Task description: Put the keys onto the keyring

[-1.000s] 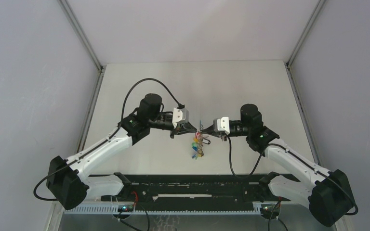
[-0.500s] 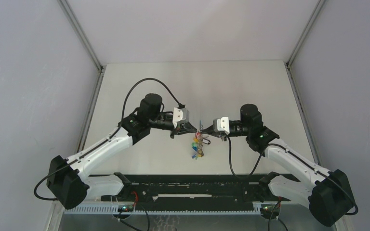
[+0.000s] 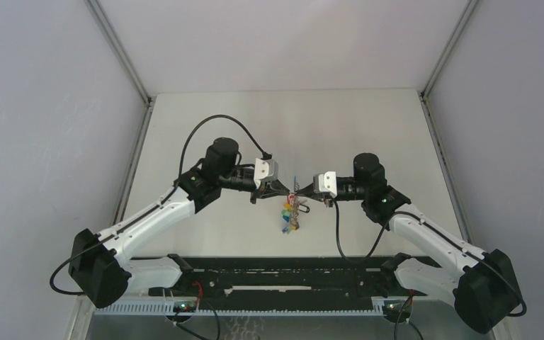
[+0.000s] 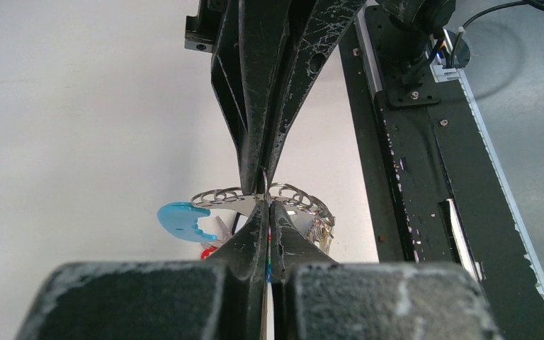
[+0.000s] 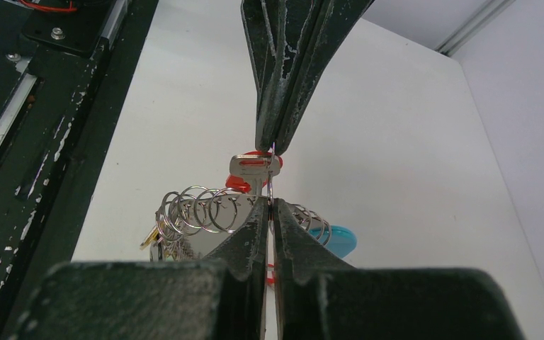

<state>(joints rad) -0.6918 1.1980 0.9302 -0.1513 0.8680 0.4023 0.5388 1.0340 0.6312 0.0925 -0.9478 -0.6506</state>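
Note:
Both grippers meet tip to tip in mid-air above the table. A thin wire ring (image 5: 270,177) stands edge-on between the tips of my left gripper (image 4: 268,207) and right gripper (image 5: 270,207), and both are shut on it. Beside this ring hangs the key (image 5: 255,165), silver with a red tag, close to the left fingertips (image 5: 273,145). The keyring (image 5: 205,209) lies crosswise just under the tips. It has a shiny band with several small split rings and a blue tag (image 4: 183,218). In the top view its coloured tags (image 3: 288,216) dangle below the meeting point.
A black rail (image 3: 290,280) runs along the near table edge, in front of the hanging bunch (image 4: 411,177). Grey enclosure walls stand left, right and behind. A black cable (image 3: 205,131) loops over the left arm, and another (image 3: 340,234) hangs from the right wrist.

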